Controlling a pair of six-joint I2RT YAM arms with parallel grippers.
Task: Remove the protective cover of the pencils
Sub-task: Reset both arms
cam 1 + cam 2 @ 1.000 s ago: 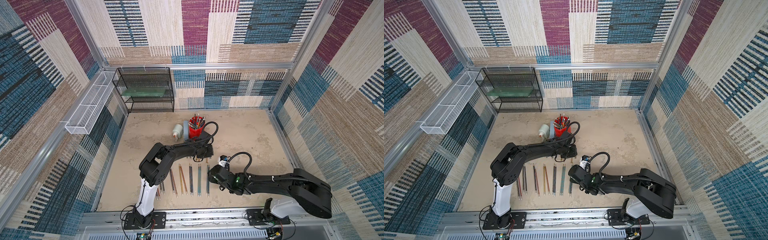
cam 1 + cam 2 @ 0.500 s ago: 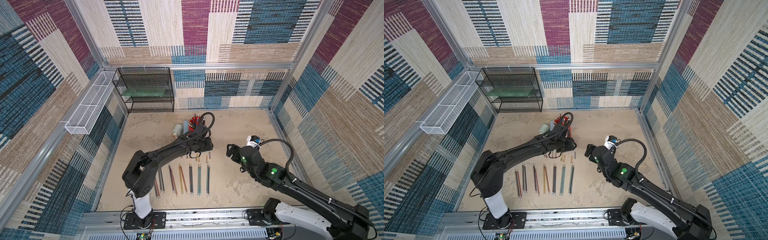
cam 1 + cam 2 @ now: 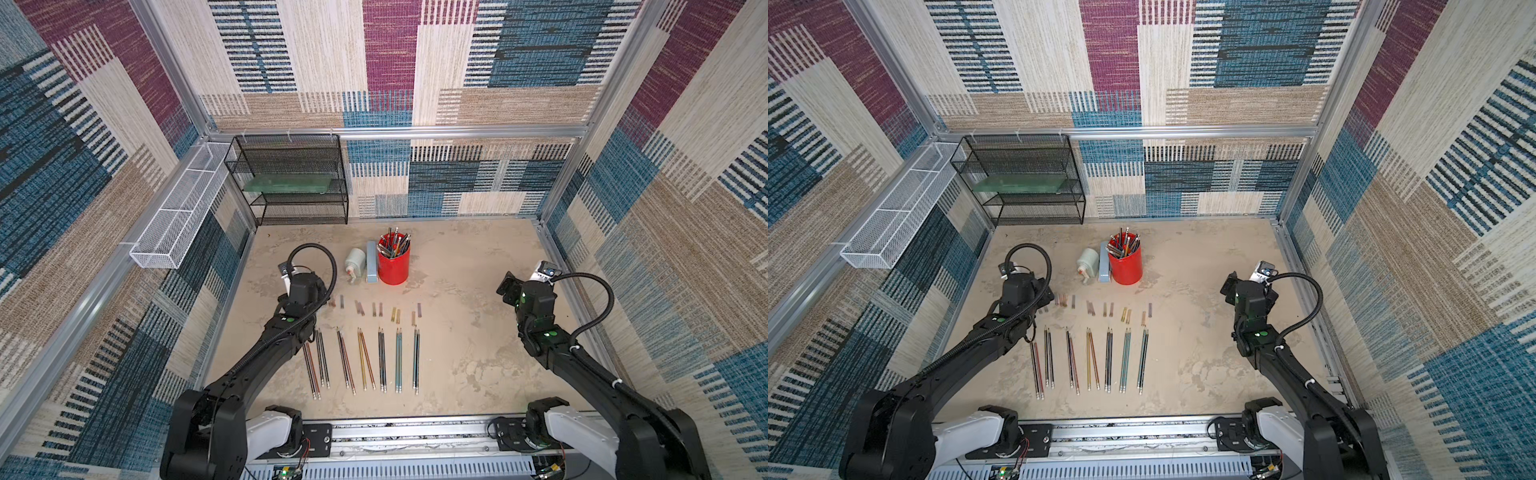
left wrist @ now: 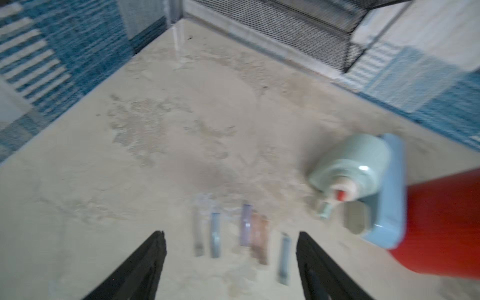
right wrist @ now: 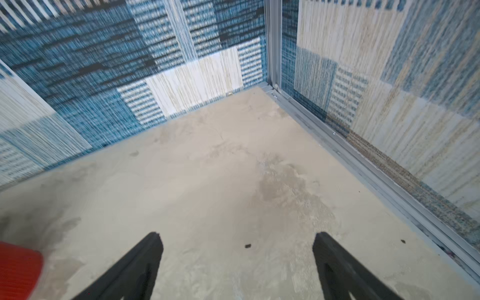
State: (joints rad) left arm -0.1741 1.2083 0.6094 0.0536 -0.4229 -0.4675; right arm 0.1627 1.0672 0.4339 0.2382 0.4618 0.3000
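Several pencils (image 3: 380, 359) (image 3: 1108, 359) lie in neat pairs on the tabletop, tips toward the back. Beyond the tips sits a row of small translucent protective covers (image 3: 376, 309) (image 3: 1106, 309), apart from the pencils. My left gripper (image 3: 316, 297) (image 4: 231, 233) hovers at the row's left end, open. In the left wrist view, several blurred covers (image 4: 245, 226) lie on the table ahead of its fingers. Over by the right wall, my right gripper (image 3: 505, 286) (image 5: 236, 236) is open above bare table, holding nothing.
A red cup (image 3: 393, 266) of more pencils stands at the back centre, beside a light blue box (image 3: 371, 262) and a pale green bottle-like object (image 3: 355, 259). A black mesh shelf (image 3: 299, 178) and a white wire basket (image 3: 174, 220) occupy the back left.
Both grippers opened and left the middle of the table. The left arm swung to the left end of the cover row. The right arm pulled back to the right wall.
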